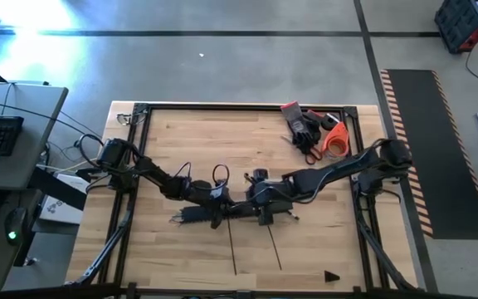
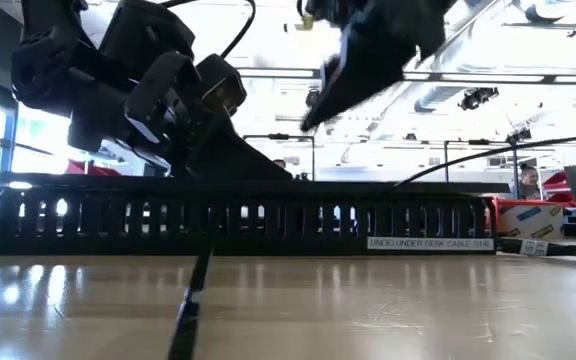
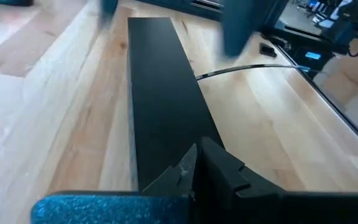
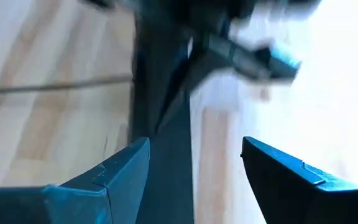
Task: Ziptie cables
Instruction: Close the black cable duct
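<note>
A long black slotted duct [image 2: 228, 215] [image 1: 197, 218] lies across the middle of the table, partly under both arms. Its flat black top strip [image 3: 160, 93] runs up the middle of the left wrist view. My left gripper [image 3: 197, 163] is shut and rests on that strip [image 2: 230, 165]. My right gripper [image 4: 194, 165] hangs open above the duct [image 2: 313, 120], with nothing between its fingers. No bundle of cables shows. A thin grey wire [image 3: 247, 67] curves off beside the strip's far part, and I cannot tell whether it is one of the cables. My left gripper presses its shut fingertips [image 3: 191, 167] down on the flat top of the black strip [image 3: 166, 149], left of the duct's middle. The fingers slant down from the table's left and lie along the strip. The duct rests flat on the table.
Two thin dark strips [image 1: 232, 245] [image 1: 274, 249] run from the duct toward the near edge; one shows in the low view [image 2: 190, 295]. Red-and-black gloves [image 1: 301, 124] and an orange object [image 1: 334, 139] lie at the far right. A small black piece [image 1: 332, 276] sits near the front edge.
</note>
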Robot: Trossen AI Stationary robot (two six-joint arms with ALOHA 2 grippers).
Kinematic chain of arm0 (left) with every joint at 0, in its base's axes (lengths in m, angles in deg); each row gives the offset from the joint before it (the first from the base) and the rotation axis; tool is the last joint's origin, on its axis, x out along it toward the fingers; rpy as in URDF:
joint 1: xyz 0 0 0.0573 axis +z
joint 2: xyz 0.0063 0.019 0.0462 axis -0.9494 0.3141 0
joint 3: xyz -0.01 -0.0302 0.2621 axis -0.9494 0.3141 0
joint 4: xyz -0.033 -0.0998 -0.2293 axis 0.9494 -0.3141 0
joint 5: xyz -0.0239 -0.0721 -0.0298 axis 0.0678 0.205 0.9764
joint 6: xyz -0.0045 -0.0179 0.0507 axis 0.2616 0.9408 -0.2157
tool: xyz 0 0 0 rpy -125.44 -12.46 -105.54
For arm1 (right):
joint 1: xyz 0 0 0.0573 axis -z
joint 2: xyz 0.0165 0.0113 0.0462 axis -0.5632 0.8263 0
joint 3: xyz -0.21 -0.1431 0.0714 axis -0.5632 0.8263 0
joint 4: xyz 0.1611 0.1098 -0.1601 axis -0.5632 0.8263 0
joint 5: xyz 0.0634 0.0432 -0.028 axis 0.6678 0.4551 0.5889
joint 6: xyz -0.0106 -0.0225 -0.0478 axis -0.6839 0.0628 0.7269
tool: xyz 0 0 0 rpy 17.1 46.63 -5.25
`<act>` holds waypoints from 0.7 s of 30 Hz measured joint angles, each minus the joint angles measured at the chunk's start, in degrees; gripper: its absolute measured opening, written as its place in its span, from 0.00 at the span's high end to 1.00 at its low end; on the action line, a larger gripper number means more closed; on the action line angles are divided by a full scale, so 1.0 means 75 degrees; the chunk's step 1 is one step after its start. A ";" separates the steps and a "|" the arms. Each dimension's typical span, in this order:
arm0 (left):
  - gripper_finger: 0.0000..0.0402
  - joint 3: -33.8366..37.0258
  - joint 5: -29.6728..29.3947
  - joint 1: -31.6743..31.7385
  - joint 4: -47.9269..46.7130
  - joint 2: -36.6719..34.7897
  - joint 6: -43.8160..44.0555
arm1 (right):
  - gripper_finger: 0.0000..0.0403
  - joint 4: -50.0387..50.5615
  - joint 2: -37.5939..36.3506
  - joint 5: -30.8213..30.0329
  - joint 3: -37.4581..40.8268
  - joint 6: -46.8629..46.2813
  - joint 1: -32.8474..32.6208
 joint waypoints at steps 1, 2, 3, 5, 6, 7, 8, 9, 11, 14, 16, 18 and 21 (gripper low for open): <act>1.00 0.0005 -0.0003 -0.0037 -0.0010 -0.0022 -0.0035 | 0.40 -0.0219 0.0020 0.0014 0.0207 -0.0133 0.0000; 1.00 0.0008 -0.0009 -0.0075 -0.0052 -0.0061 -0.0074 | 0.40 -0.0497 0.0052 0.0011 0.0438 -0.0304 0.0006; 1.00 0.0014 -0.0041 -0.0122 -0.0144 -0.0134 -0.0135 | 0.41 -0.0876 0.0056 0.0015 0.0658 -0.0491 0.0008; 1.00 0.0025 -0.0180 -0.0252 -0.0481 -0.0356 -0.0308 | 0.42 -0.1841 0.0023 0.0067 0.1035 -0.0933 0.0001; 1.00 0.0032 -0.0286 -0.0326 -0.0653 -0.0471 -0.0389 | 0.42 -0.2225 0.0024 0.0147 0.1219 -0.1145 -0.0002; 1.00 0.0035 -0.0382 -0.0389 -0.0877 -0.0603 -0.0481 | 0.43 -0.2536 0.0052 0.0278 0.1399 -0.1336 -0.0014; 1.00 0.0035 -0.0492 -0.0446 -0.1157 -0.0780 -0.0549 | 0.45 -0.2780 0.0087 0.0376 0.1557 -0.1499 -0.0039; 1.00 0.0035 -0.0622 -0.0510 -0.1423 -0.0960 -0.0624 | 0.46 -0.2999 0.0108 0.0427 0.1698 -0.1625 -0.0061; 1.00 0.0048 -0.0937 -0.0667 -0.1995 -0.1356 -0.0793 | 0.49 -0.3623 0.0103 0.0432 0.1904 -0.1669 -0.0139; 1.00 0.0116 -0.1552 -0.1009 -0.2919 -0.2058 -0.1068 | 0.52 -0.4130 0.0093 0.0475 0.2053 -0.1621 -0.0252; 1.00 0.0031 -0.2016 -0.1300 -0.3398 -0.2623 -0.1138 | 0.53 -0.4413 0.0102 0.0523 0.2074 -0.1452 -0.0290; 1.00 -0.0119 -0.2598 -0.1673 -0.3876 -0.3218 -0.1070 | 0.53 -0.4764 0.0097 0.0637 0.2070 -0.1246 -0.0308; 1.00 -0.0202 -0.3475 -0.2314 -0.4746 -0.3675 -0.0779 | 0.53 -0.4954 0.0099 0.0740 0.2069 -0.0993 -0.0308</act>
